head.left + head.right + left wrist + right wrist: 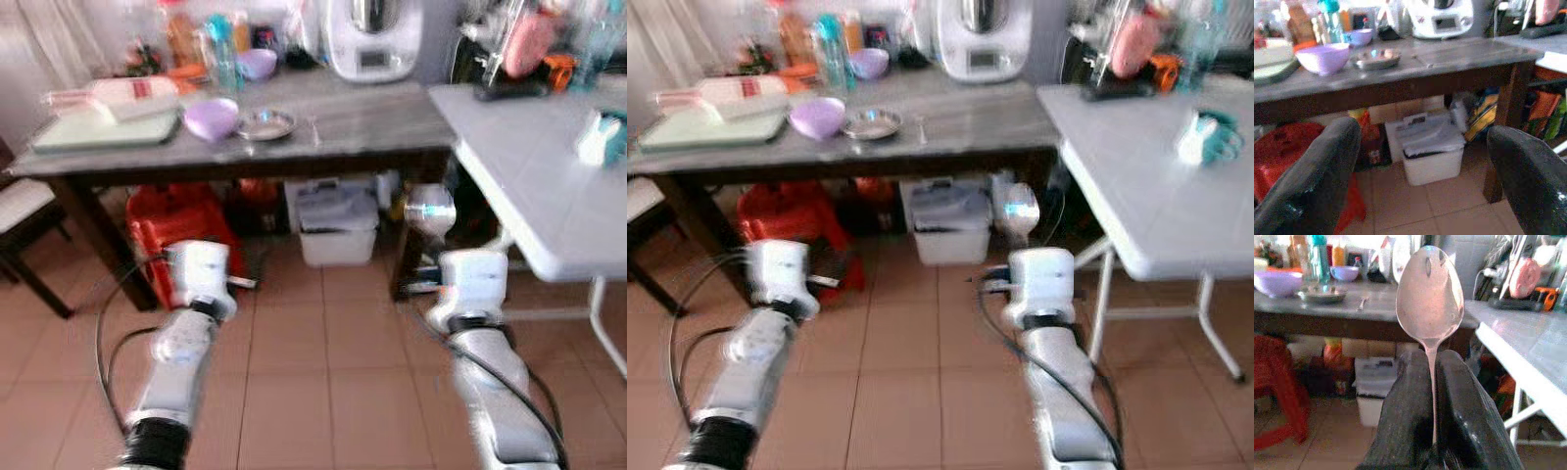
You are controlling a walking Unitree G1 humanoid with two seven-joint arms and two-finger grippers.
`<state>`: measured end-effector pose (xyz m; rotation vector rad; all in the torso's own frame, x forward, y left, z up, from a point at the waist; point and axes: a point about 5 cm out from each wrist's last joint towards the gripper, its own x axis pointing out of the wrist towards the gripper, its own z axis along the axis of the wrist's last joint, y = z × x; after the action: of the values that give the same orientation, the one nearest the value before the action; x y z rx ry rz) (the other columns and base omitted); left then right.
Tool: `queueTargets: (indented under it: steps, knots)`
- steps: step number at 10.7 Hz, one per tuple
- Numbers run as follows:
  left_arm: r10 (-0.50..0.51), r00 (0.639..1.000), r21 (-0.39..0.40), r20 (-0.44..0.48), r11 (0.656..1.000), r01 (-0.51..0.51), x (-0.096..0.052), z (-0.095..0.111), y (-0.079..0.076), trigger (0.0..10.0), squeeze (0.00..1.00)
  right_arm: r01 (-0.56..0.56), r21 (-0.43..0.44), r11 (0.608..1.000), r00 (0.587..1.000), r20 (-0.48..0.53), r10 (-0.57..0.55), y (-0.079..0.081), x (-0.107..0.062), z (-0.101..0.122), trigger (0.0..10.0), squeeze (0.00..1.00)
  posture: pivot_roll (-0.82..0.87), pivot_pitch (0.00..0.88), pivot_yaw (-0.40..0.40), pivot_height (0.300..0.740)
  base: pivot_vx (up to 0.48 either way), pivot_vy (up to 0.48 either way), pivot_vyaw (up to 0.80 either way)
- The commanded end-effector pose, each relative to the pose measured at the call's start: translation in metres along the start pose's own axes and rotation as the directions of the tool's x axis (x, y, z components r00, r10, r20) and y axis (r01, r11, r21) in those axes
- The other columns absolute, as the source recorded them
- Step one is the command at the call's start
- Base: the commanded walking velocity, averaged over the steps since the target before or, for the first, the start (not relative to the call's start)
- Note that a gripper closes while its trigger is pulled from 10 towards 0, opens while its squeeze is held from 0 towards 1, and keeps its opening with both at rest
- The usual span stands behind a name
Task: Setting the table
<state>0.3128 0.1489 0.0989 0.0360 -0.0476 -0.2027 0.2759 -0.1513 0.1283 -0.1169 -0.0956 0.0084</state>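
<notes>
Right tool point(1432, 382), clenched on the upright spoon point(1430, 293), could drop it nearing the desk point(372, 117); left tool point(1425, 161) gapes empty.

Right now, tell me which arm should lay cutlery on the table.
Right. The right gripper is shut on the spoon, bowl upward, facing the table. The left gripper is open and holds nothing.
</notes>
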Motion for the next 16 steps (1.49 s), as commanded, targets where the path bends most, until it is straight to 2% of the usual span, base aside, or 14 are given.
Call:
queueTargets:
  steps: [1,7,10,16]
  knots:
    - [0.031,0.999,0.013,0.008,0.999,-0.031,-0.001,0.003,0.013,10.0,0.0,-0.034,0.024,0.999,0.999,0.038,0.033,0.01,0.003,0.009,10.0,0.0,0.0,0.004,0.037,0.74,0.315,0.0,0.0]
    - [0.015,1.0,0.008,0.01,1.0,-0.016,0.002,0.004,0.009,10.0,0.0,-0.029,0.024,0.999,0.999,0.039,0.028,0.009,0.003,0.009,10.0,0.0,-0.01,0.004,0.038,0.74,0.322,0.0,0.0]
    - [0.011,1.0,0.004,0.011,1.0,-0.011,0.003,0.004,0.007,10.0,0.0,-0.032,0.024,0.999,0.999,0.038,0.031,0.009,0.004,0.009,10.0,0.0,-0.01,0.0,0.035,0.74,0.339,0.0,0.63]
    - [-0.004,1.0,-0.006,0.008,1.0,0.004,0.004,0.003,0.002,10.0,0.0,-0.022,0.043,0.999,0.999,0.029,0.021,0.01,0.003,0.008,10.0,0.0,-0.01,0.0,0.037,0.74,0.341,0.0,0.0]
